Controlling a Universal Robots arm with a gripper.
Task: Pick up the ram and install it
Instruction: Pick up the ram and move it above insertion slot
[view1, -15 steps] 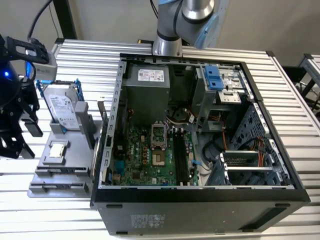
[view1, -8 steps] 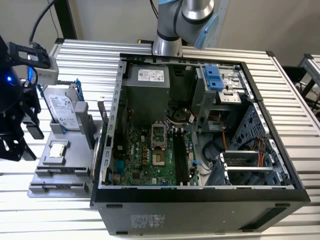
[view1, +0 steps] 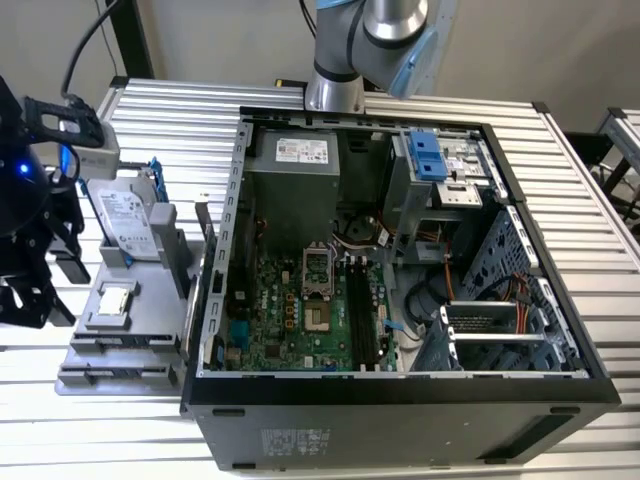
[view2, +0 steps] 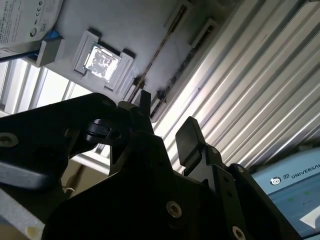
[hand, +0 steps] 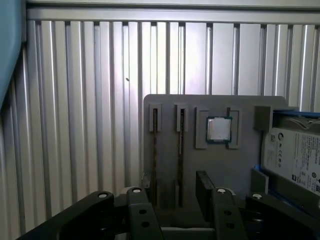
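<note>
a: well, closest in, how does the tool (hand: 170, 187) stand?

b: in both wrist views its two black fingers (hand: 206, 192) are apart with nothing between them. they hang above the grey holder (hand: 165, 107) without touching it.

a: and the ram (hand: 181, 150)?

b: it stands on edge in a narrow slot of that holder, the slot next to the small square silver chip (hand: 219, 129). in the second wrist view the ram (view2: 157, 52) reads as a thin brownish line beyond the fingertips. the neighbouring slot (hand: 155, 150) holds a thin strip too, but i cannot tell whether it is the same sort of stick.

a: what lies past the chip?

b: a silver hard drive (hand: 295, 155) in a blue-clipped frame, at the holder's end.

a: and underneath?

b: a ribbed aluminium tabletop (hand: 80, 125) carries the holder.

a: farther off?

b: in the exterior view the holder lies at the exterior view's left, just beside an open computer case (view1: 400, 400). the motherboard (view1: 290, 310) lies flat inside it, and its long black slots (view1: 362, 315) are well apart from the ram. behind the case, at the far edge, the arm (view1: 350, 50) rises from the tabletop.
</note>
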